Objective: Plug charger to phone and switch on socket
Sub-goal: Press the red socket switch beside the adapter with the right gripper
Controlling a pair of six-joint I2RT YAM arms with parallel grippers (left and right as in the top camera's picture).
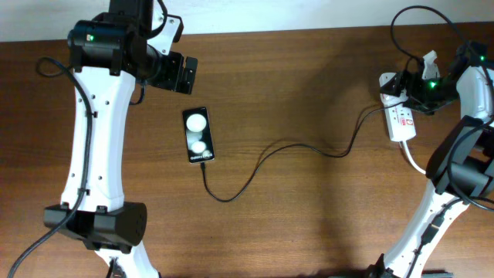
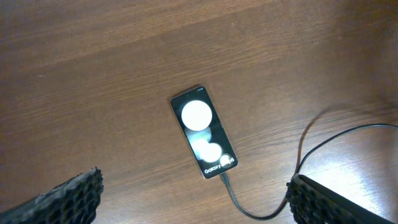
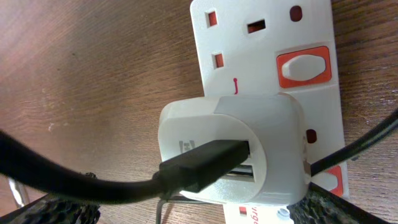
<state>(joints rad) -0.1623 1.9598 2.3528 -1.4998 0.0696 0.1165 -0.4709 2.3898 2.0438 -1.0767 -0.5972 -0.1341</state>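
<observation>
Phone (image 2: 204, 132), near-end text "Galaxy…", charger (image 3: 205, 162) plugged in; white adapter (image 3: 261, 124) in socket (image 3: 261, 56). Left jaws spread wide; right jaws apart astride adapter.

Black, white and orange-red on brown wood

The table (image 1: 309, 85) is dark brown with streaked grain. The phone (image 1: 197, 135) is glossy black, with two white round spots and small white lettering at one end. The charger (image 3: 205, 162) is black, its adapter (image 3: 261, 124) white. The socket (image 3: 261, 43) is white with orange-red switch surrounds (image 3: 303, 67) and a red pen mark. The pads (image 2: 71, 196) of the left gripper (image 2: 194, 180) are black honeycomb mesh.
</observation>
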